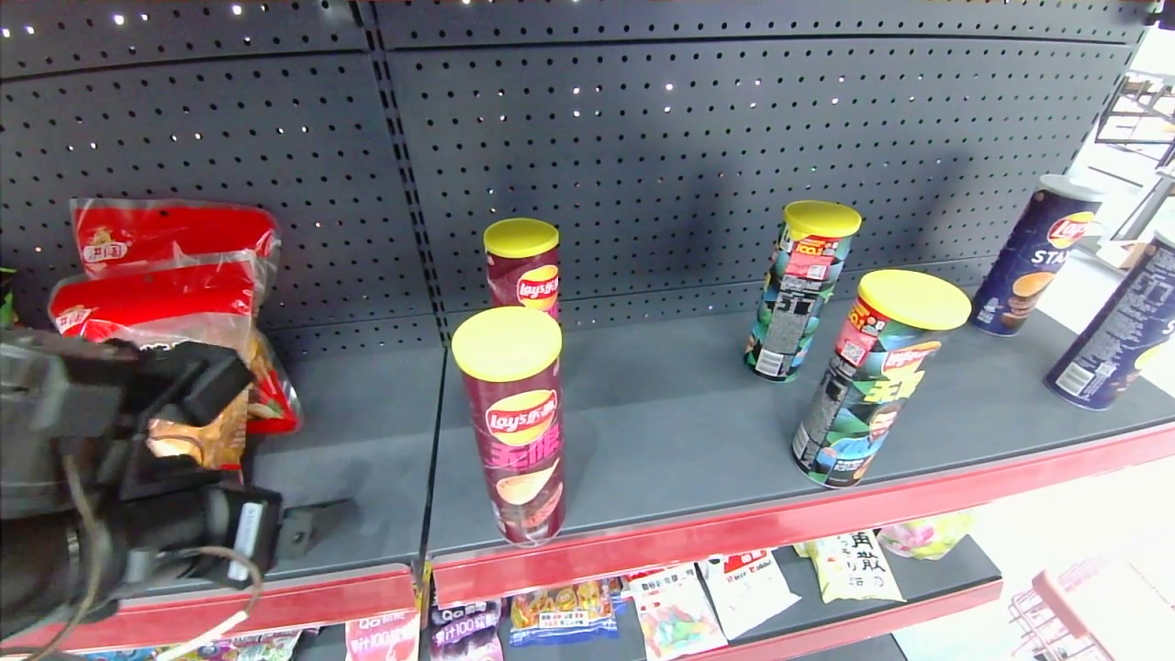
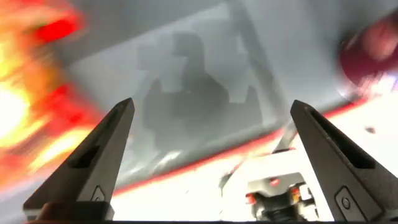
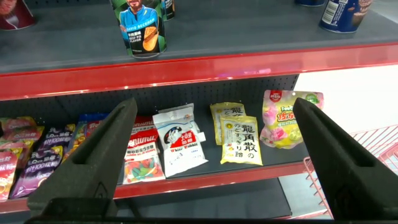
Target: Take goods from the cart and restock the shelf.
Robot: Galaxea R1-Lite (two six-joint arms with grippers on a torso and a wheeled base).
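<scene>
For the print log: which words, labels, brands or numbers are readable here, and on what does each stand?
Front maroon can: brand logo, large characters; legible, not transcribed.
Front patterned can: logo, sticker labels; fine print too small.
Dark blue can: logo; legible, not transcribed.
Red bags: small logo marks; too small.
Yellow packet: large characters; not transcribed.
Left wrist view: too blurred.

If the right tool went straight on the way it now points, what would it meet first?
Most likely the white packet or the yellow packet beside it on the lower shelf; both lie ahead of the open right tool, with nothing nearer showing. Depth is unclear, so this is uncertain.
</scene>
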